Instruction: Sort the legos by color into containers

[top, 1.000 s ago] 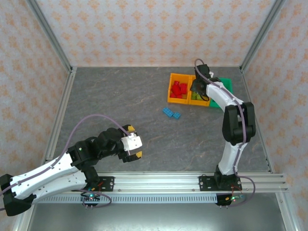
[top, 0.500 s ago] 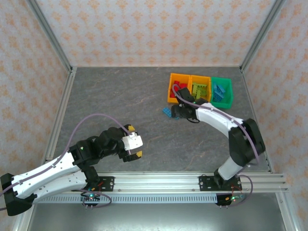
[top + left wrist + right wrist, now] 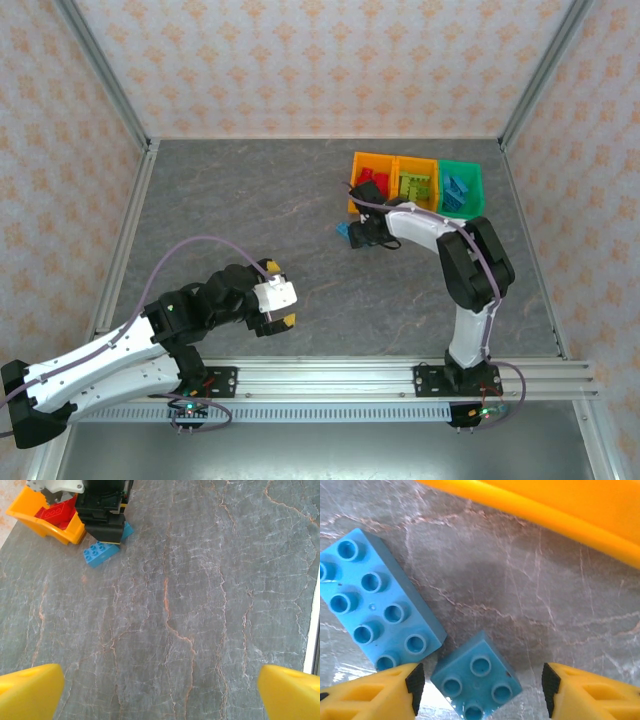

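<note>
Grey marbled table (image 3: pixel 250 220), peach patterned walls (image 3: pixel 300 60). Bins (image 3: pixel 380 156) at 1 o'clock. Right gripper (image 3: pixel 481 684): jaws apart, either side of small blue brick (image 3: pixel 476 680) lying on the table beside the bins. Long blue brick (image 3: pixel 375 610) close by, at its 10 o'clock. Left gripper (image 3: pixel 160 695): jaws apart, empty, at 7 o'clock.

Long blue lego (image 3: pixel 375 612) and square lego (image 3: pixel 477 680) lie studs-up — beside orange container (image 3: pixel 545 510).

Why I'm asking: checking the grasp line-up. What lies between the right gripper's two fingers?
The small four-stud blue brick lies on the table between the right gripper's open fingers; the right wrist view shows it.
</note>
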Tool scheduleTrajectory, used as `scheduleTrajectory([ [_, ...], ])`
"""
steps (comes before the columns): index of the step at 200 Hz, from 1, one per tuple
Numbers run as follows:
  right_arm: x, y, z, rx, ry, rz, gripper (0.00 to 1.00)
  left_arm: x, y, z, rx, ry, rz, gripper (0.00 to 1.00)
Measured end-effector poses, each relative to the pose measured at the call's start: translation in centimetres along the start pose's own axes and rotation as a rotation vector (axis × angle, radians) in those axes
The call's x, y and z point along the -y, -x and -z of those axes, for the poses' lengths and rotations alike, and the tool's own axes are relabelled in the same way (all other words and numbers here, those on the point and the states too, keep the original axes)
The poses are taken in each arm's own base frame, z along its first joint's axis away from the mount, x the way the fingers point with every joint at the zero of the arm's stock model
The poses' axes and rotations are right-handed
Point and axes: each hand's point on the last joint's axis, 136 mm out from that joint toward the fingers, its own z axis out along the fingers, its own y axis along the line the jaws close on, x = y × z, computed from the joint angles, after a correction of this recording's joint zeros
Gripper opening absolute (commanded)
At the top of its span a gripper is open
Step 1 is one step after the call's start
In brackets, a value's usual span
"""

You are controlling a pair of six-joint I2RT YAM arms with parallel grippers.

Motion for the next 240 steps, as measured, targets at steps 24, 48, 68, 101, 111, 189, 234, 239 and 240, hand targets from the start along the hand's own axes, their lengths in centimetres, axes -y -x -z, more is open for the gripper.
scheduleTrajectory([
  [24, -0.3, -0.2, -0.5, -0.020, 0.024, 0.012, 0.46, 0.0, 0.0, 0.0, 0.000, 0.000, 0.000, 1.00],
  [48, -0.7, -0.8, -0.7, -0.043, 0.049, 0.014, 0.45, 0.0, 0.0, 0.0, 0.000, 0.000, 0.000, 1.00],
  [68, -0.9, -1.2, -0.9, -0.056, 0.061, 0.003, 0.43, 0.0, 0.0, 0.0, 0.000, 0.000, 0.000, 1.00],
  [101, -0.8, -2.9, -0.6, -0.067, 0.074, -0.038, 0.48, 0.0, 0.0, 0.0, 0.000, 0.000, 0.000, 1.00],
  [111, -0.7, -3.3, -0.5, -0.065, 0.077, -0.047, 0.44, 0.0, 0.0, 0.0, 0.000, 0.000, 0.000, 1.00],
  [189, 2.5, -4.1, 5.4, 0.101, 0.060, -0.239, 0.23, -0.1, 0.2, 0.3, 0.013, 0.006, 0.001, 1.00],
  [234, 11.7, 0.3, 13.9, 0.437, -0.005, -0.593, 0.24, -0.4, 0.3, 0.7, 0.026, 0.025, 0.007, 1.00],
  [239, 12.9, 0.5, 14.5, 0.458, -0.023, -0.634, 0.24, -0.6, 0.3, 0.7, 0.023, 0.033, 0.010, 1.00],
  [240, 13.3, 0.6, 14.7, 0.465, -0.027, -0.645, 0.24, -0.6, 0.3, 0.7, 0.023, 0.034, 0.012, 1.00],
])
